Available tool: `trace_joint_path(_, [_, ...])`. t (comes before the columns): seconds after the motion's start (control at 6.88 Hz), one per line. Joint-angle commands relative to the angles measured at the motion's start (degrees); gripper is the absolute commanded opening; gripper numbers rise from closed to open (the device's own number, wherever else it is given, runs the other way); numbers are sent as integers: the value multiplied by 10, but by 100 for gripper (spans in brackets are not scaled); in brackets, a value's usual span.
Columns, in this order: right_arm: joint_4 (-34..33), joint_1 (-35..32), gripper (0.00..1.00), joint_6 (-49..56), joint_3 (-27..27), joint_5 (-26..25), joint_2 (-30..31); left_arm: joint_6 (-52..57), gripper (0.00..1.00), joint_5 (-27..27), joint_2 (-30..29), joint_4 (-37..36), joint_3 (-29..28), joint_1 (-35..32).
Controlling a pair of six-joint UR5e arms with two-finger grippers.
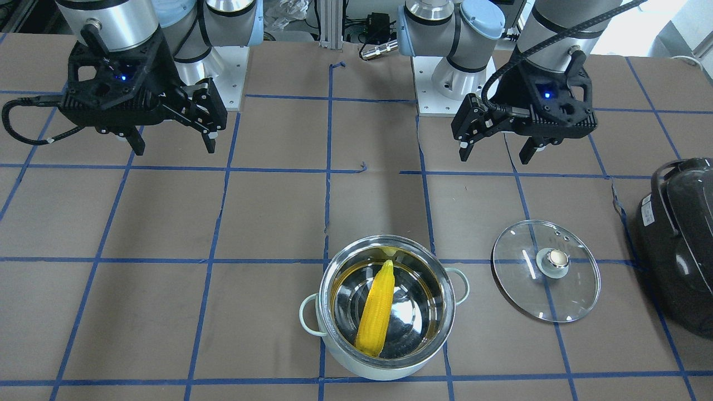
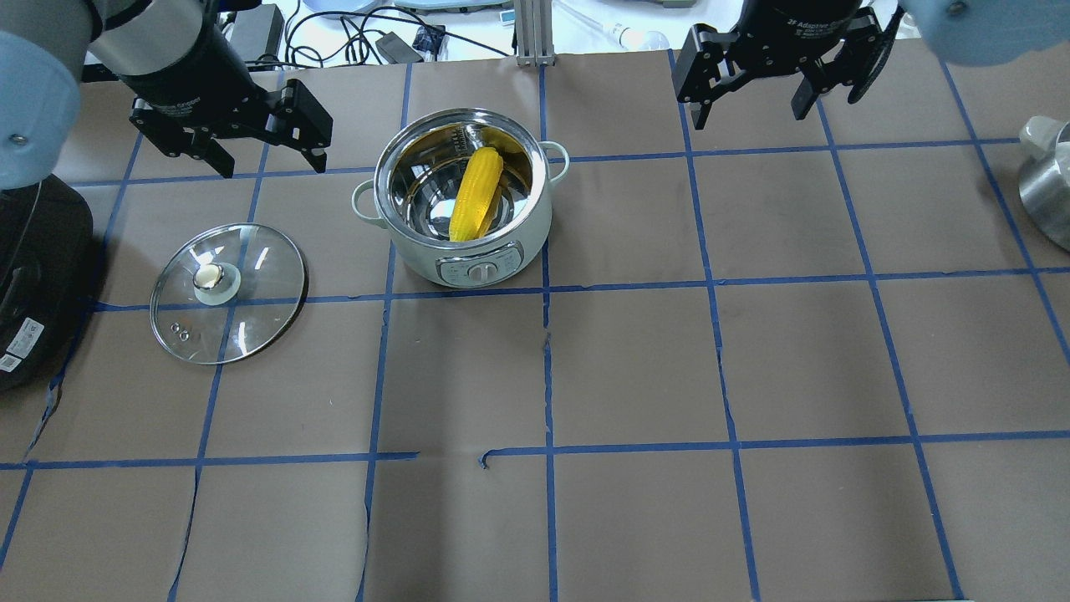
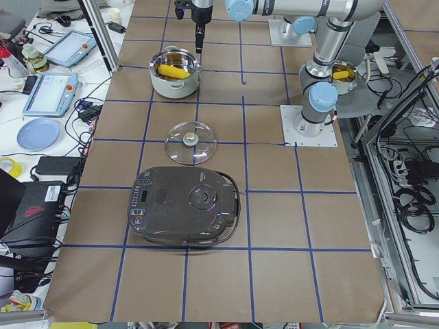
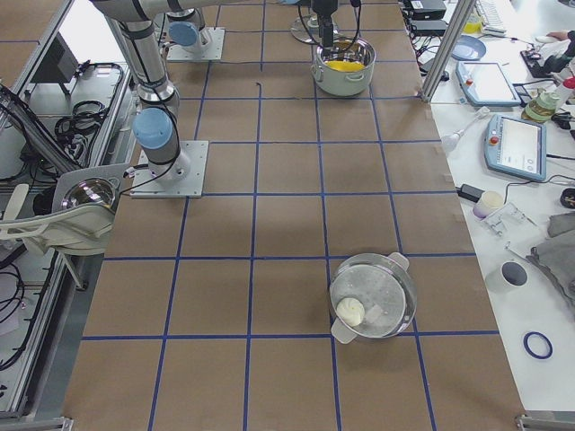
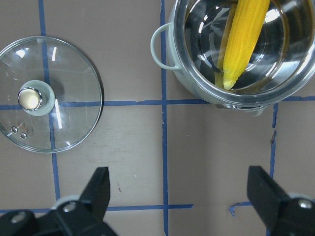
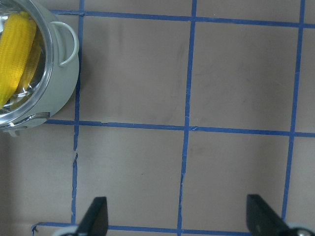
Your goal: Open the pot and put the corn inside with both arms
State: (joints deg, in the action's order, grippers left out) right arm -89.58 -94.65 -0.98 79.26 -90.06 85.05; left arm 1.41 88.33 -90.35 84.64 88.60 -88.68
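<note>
Pot (image 1: 390,365) sits uncovered mid-table, toward the operators' edge, inside a square of blue tape lines (image 1: 223,167). Its loop handles stick out to either side. Corn (image 1: 376,309) is fully inside the pot, lying slanted across the steel bowl with its pointed tip toward the robot's side and its thick end toward the operators' side.

Glass lid (image 1: 535,289) lies flat on the table (image 1: 167,223), knob up, on the robot's left of the pot. It is apart from the pot and sits between it and the dark cooker (image 1: 679,245). The lid's rim is near the cooker but not touching it.

Left gripper (image 1: 494,159) has its fingers spread apart and holds nothing. It hangs high above the table, off to the robot's side of the lid. Right gripper (image 1: 175,149) also has its fingers spread and is empty, high up and well away from the pot.

There is bare brown table on the pot's right side. A second steel pot (image 4: 373,296) stands far off near the table's right end.
</note>
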Motion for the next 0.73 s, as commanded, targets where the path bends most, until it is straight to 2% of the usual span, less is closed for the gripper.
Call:
trace_joint_path(0.0, [0, 1, 100, 0, -1, 1, 1, 0, 100, 0, 0, 0, 0, 0])
trace_joint_path(0.58, [1, 1, 100, -1, -2, -6, 6, 0, 100, 1, 1, 0, 0, 1])
